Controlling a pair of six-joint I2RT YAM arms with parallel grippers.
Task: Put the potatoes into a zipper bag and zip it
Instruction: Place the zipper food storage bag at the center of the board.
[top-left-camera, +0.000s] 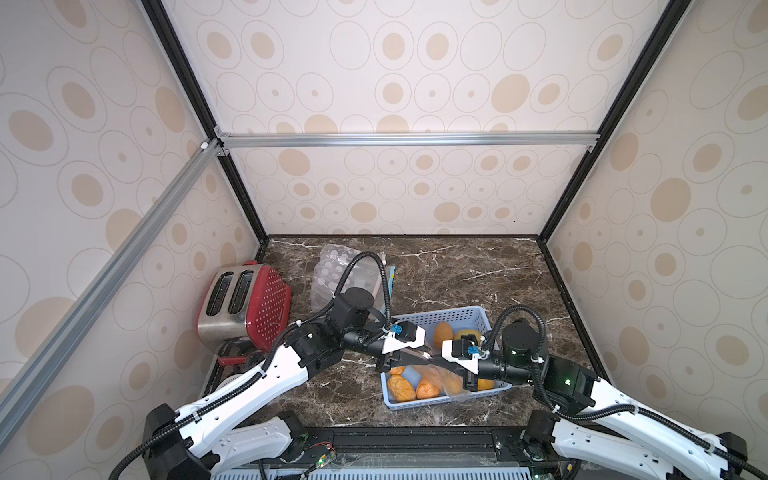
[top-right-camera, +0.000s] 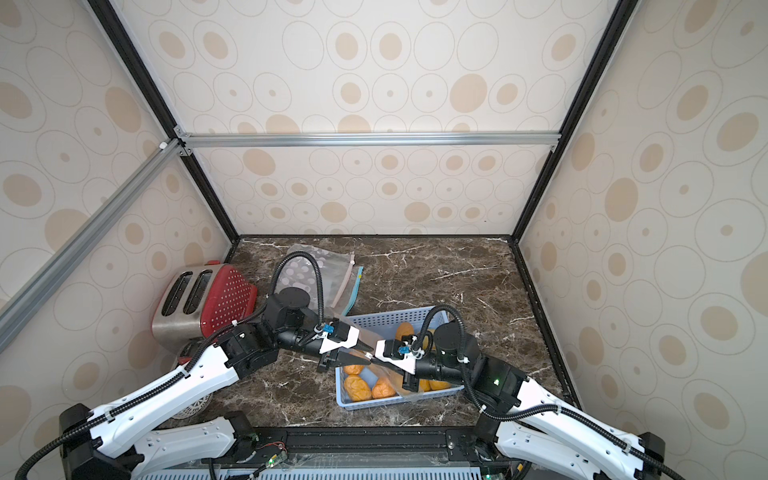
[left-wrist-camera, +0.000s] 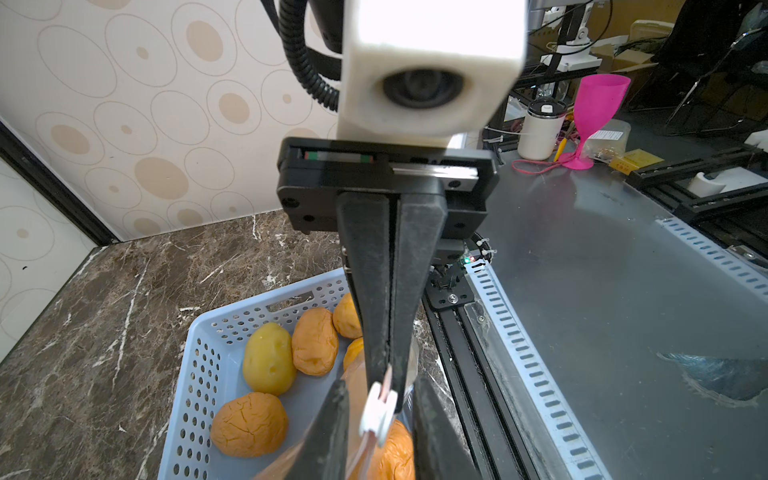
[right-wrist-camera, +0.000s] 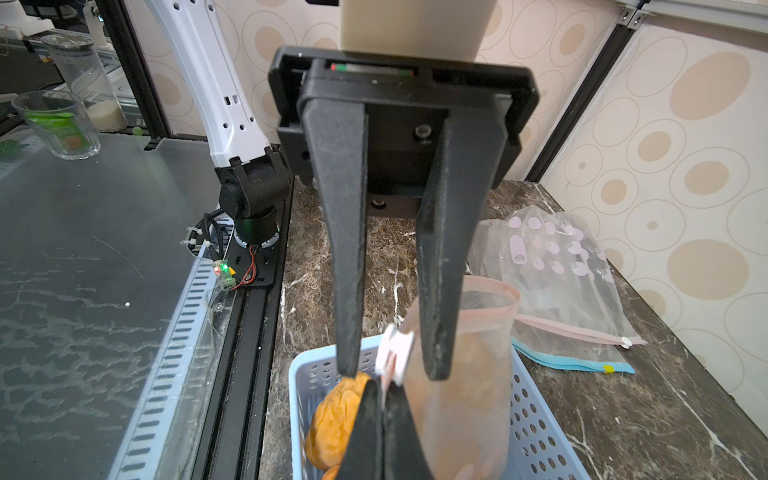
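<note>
Orange-tan potatoes (left-wrist-camera: 249, 424) and a yellowish one (left-wrist-camera: 268, 359) lie in a light blue perforated basket (left-wrist-camera: 199, 374), which both top views show near the front (top-left-camera: 436, 312). A clear zipper bag (right-wrist-camera: 461, 395) with a pink zip strip hangs over the basket, and orange potatoes (left-wrist-camera: 397, 455) show through it. My right gripper (right-wrist-camera: 384, 390) is shut on the zip strip at the bag's top edge. My left gripper (left-wrist-camera: 380, 388) faces it tip to tip, open. Its fingers (right-wrist-camera: 349, 365) straddle the white slider (right-wrist-camera: 395, 353) without pinching it.
A red and steel toaster (top-left-camera: 245, 303) stands at the left. Spare clear bags (top-left-camera: 332, 270) lie flat behind the basket, one dotted (right-wrist-camera: 557, 266) and one with a blue zip (right-wrist-camera: 573, 361). Patterned walls close in three sides of the marble top.
</note>
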